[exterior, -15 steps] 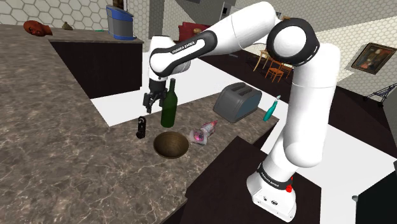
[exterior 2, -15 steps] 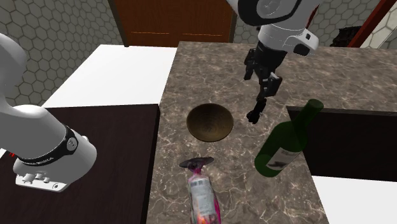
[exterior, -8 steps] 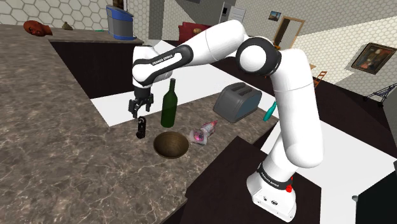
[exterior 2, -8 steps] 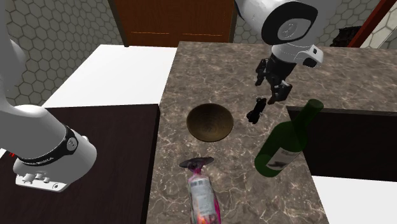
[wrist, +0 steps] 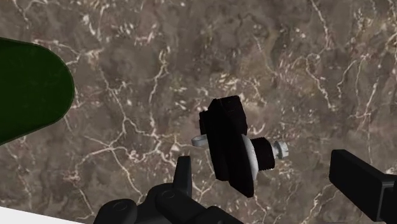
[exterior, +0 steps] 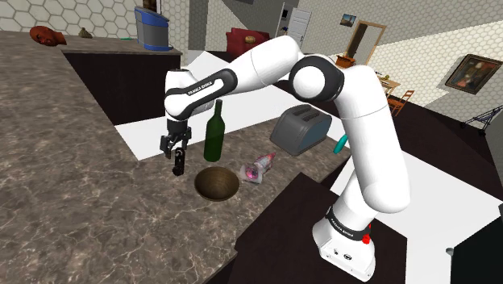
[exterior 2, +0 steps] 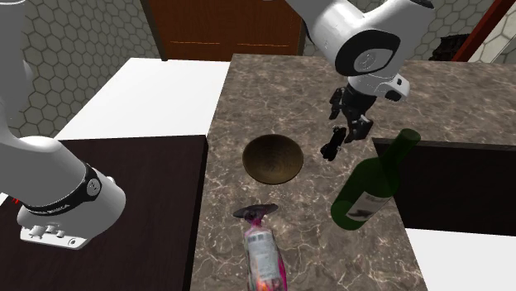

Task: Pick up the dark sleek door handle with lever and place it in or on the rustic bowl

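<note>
The dark door handle [exterior: 178, 161] stands on the brown marble counter, just to the shoulder view's left of the empty round brown bowl [exterior: 216, 184]. My gripper [exterior: 173, 149] hangs open right above the handle, not touching it. In the second exterior view the handle [exterior 2: 332, 147] sits right of the bowl [exterior 2: 273, 159], with the gripper [exterior 2: 347, 131] just over its upper end. From the wrist, the black handle [wrist: 232, 146] with its pale spindle lies between and ahead of my spread fingertips [wrist: 183, 175], and the gripper [wrist: 270, 184] is empty.
A dark green bottle [exterior: 214, 133] stands close beside the gripper, behind the bowl; it is also the green bottle [exterior 2: 368, 190] and the green shape [wrist: 28, 95]. A pink-printed bag [exterior: 258, 168] lies past the bowl, and a grey toaster [exterior: 301, 129] beyond it. The counter edge runs near the bowl.
The arm swung from beside the bottle toward the shoulder view's left and came down; the open gripper now sits just above the handle. Handle, bowl and bottle have not moved.
</note>
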`<state>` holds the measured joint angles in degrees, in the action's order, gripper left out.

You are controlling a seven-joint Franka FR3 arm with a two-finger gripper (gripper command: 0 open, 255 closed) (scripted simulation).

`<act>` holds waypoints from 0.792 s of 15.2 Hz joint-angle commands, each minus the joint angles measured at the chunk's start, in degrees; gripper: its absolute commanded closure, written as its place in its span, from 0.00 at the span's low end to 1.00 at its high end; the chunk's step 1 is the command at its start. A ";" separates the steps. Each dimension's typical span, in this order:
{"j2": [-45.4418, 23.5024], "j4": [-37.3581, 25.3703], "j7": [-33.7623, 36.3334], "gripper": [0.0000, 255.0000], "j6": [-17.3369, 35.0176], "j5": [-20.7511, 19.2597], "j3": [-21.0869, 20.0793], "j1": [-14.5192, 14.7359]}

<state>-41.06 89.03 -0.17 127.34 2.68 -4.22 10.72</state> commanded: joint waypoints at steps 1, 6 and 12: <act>-0.36 -0.05 -0.03 0.00 0.34 -0.01 0.01 0.00; -0.36 -0.05 -0.03 0.00 0.34 -0.01 0.01 0.00; -0.36 -0.05 -0.04 1.00 0.34 -0.01 0.01 -0.01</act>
<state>-41.41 88.97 -0.20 127.68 2.67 -4.20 10.71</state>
